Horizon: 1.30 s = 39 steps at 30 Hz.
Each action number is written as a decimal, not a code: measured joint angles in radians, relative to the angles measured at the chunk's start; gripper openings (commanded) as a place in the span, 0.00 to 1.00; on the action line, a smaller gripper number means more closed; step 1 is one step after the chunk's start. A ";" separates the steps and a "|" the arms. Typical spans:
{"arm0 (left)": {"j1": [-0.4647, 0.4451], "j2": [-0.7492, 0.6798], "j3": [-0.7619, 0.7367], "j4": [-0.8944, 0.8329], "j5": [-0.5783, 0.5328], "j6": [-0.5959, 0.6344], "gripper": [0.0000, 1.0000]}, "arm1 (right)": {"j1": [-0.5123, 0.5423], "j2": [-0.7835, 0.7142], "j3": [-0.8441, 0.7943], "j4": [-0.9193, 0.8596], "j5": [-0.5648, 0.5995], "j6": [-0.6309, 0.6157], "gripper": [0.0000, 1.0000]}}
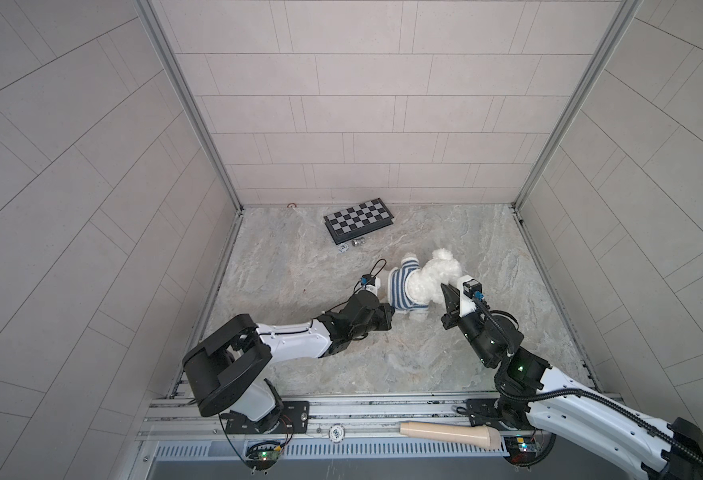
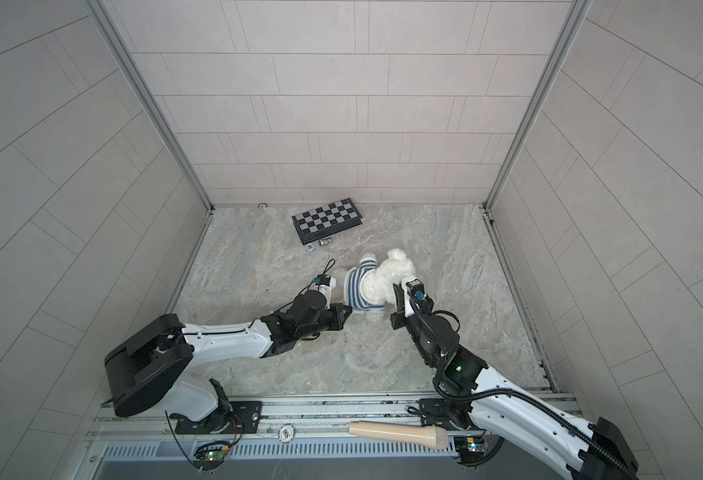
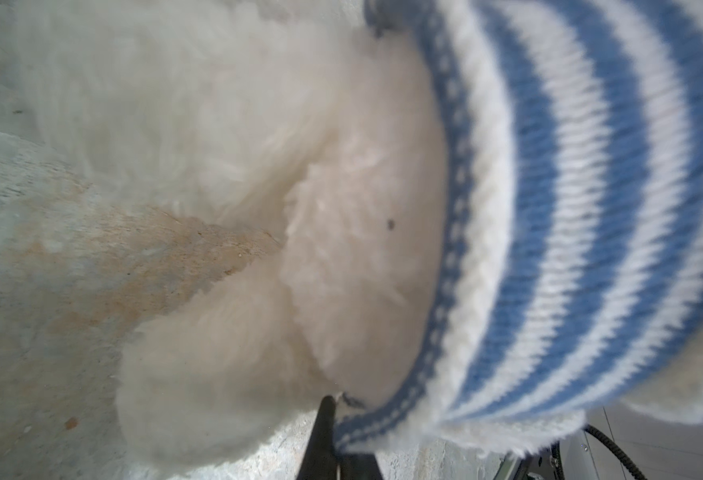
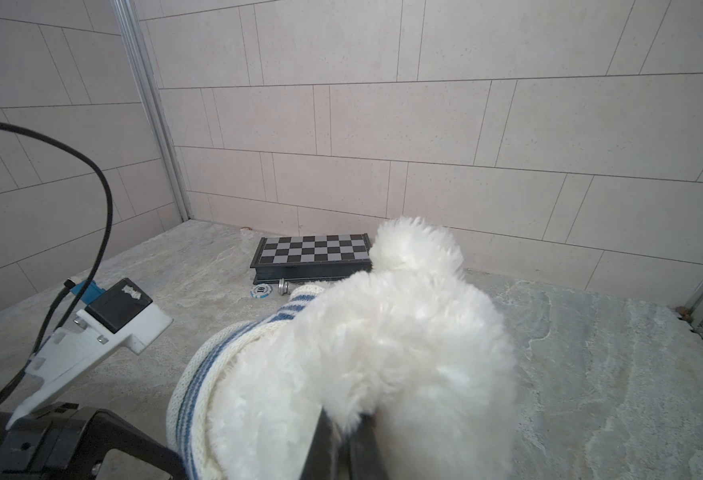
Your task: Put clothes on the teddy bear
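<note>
While both arms crowd the middle of the marble tabletop [image 1: 299,353], the teddy bear [image 1: 432,282] [image 2: 383,284] is just right of centre in both top views, caught between the two tools. It has the striped shirt [image 1: 399,291] [image 2: 354,291] on: blue and white bands wrap the body, one sleeve pokes toward the top of the frame, and a stubby white leg sticks out below the hem.

Left tool [image 1: 391,310] [image 3: 337,415] comes in from the left, right up against that hem. The left wrist view settles it: jaws narrow, dark fingers [image 3: 322,436] at the bottom edge of the frame pinching the blue edging, bare fur filling the centre, stripes sweeping down the right side.

Over to the right tool [image 1: 445,291] [image 4: 343,428], pressed into the fluffy side of the bear from the lower right. In the right wrist view its jaws are nearly together with a tuft of white fur gripped between them at the bottom of the frame, so it holds the bear itself.

Up by the back wall, well apart from all this, a folded chessboard [image 1: 358,220] lies flat, with a poker chip [image 1: 343,248] and a small metal piece [image 1: 358,242] just below it. A beige handle-shaped object [image 1: 449,434] rests on the front rail at the bottom of the frame.
</note>
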<state>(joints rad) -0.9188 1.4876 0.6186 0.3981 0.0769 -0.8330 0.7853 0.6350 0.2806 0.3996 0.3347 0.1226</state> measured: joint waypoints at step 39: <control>0.201 -0.369 -0.013 -0.259 0.233 0.105 0.28 | -0.003 0.055 0.122 -0.053 -0.280 -0.150 0.00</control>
<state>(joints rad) -0.7174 1.1183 0.6060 0.1387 0.3099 -0.7280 0.7826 0.6899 0.4023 0.3470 0.0544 -0.0273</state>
